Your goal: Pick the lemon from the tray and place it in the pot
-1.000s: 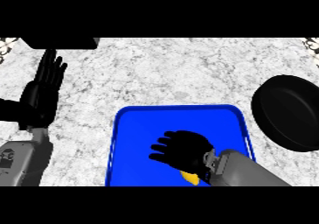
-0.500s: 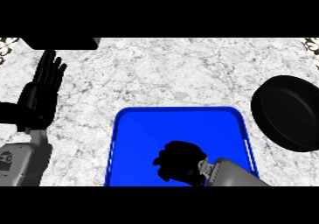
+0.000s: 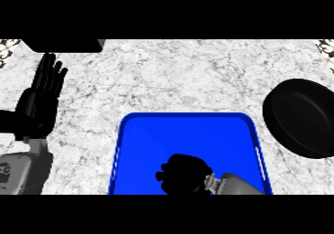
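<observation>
Right hand (image 3: pixel 183 174) clenched low over blue tray (image 3: pixel 189 132), lemon hidden; lift straight before crossing to pot (image 3: pixel 304 118)

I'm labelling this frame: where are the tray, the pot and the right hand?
tray (image 3: pixel 186 132), head view, bare blue floor.
pot (image 3: pixel 304 116), head view, dark inside.
right hand (image 3: pixel 185 176), head view, back of curled hand.

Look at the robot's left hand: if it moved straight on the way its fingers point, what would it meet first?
The left hand points toward the counter's far edge. The first thing in that line appears to be the dark block there; only bare marble counter lies between, though relative height is unclear.
</observation>
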